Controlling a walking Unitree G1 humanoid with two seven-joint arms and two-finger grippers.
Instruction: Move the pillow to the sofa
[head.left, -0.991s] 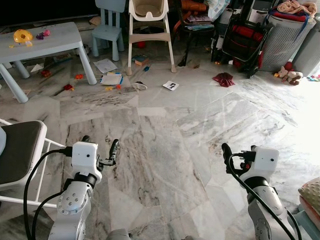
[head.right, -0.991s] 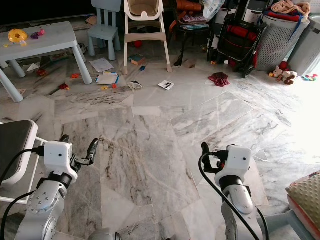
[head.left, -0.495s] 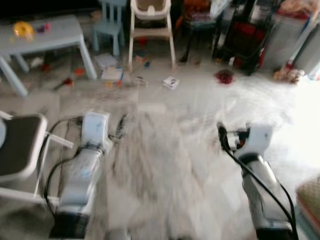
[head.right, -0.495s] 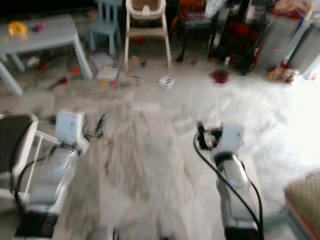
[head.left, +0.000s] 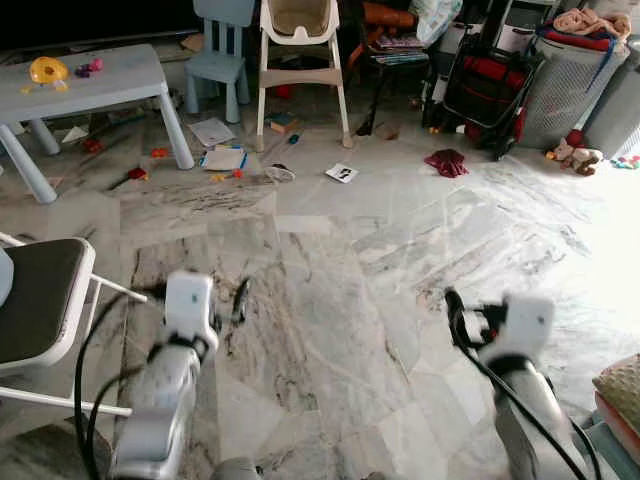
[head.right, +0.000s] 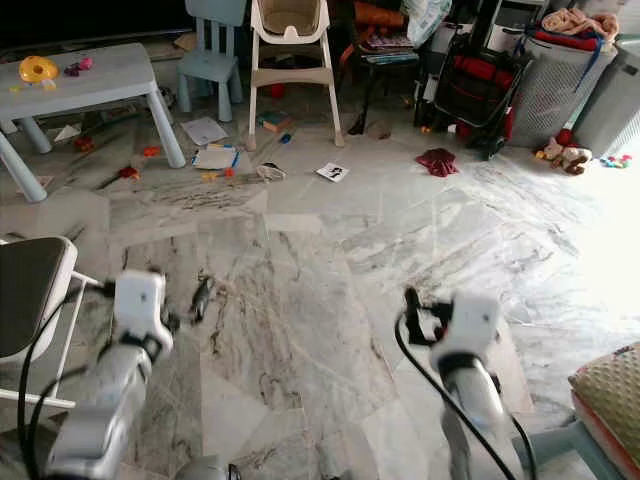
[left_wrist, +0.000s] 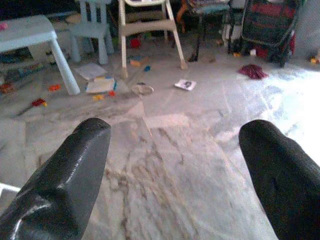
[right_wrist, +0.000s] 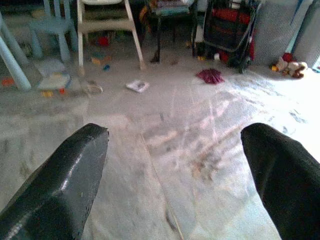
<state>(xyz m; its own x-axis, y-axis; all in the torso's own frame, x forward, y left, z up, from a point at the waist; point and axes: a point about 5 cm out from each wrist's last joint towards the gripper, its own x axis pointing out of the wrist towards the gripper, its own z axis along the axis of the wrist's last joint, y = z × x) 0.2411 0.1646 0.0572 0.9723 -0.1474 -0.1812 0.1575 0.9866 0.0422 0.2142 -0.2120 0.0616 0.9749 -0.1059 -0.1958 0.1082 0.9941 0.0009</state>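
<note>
Over marble floor (head.left: 340, 300) — left tool (left_wrist: 175, 165), right tool (right_wrist: 175, 170) forward, spread

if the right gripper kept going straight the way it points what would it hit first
Probably nothing soon: the open right gripper points over bare marble floor. Further on along that line lie a white card and the high chair; depth is hard to judge.

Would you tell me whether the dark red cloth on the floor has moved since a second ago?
No. The dark red cloth lies just before the red stroller, as earlier.
</note>
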